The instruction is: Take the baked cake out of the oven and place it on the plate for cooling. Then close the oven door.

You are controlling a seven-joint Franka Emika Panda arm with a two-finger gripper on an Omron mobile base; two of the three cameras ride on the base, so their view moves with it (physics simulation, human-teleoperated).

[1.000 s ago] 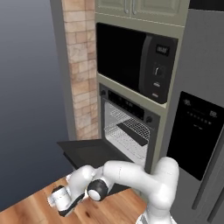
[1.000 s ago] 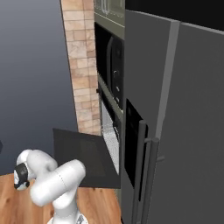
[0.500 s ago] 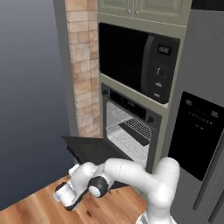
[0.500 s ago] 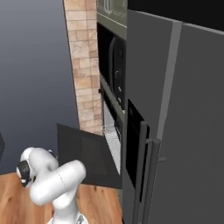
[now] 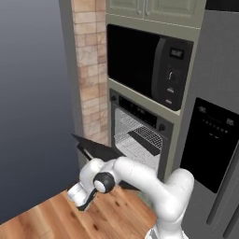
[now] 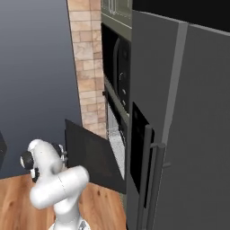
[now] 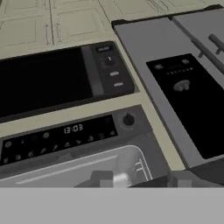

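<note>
- One arm, bent low; my gripper sits under the oven door's front edge.
- Jaws are open.
- Oven stands open.

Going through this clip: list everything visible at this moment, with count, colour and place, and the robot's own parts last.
oven: one, black control strip, grey inside with wire racks, below the microwave.
oven door: one, black, part-way raised, neither flat nor shut.
microwave: one, black, side keypad, above the oven.
fridge: one, dark grey, black dispenser panel, right of the oven.
brick column: one, tan, left of the oven.
upper cabinets: pale green, above the microwave.
wooden floor: brown, under the robot.
cake, plate: not seen.
arm: one, white with dark joints, reaching to the door's front edge.
gripper: one, open, low beside the door edge.
</note>
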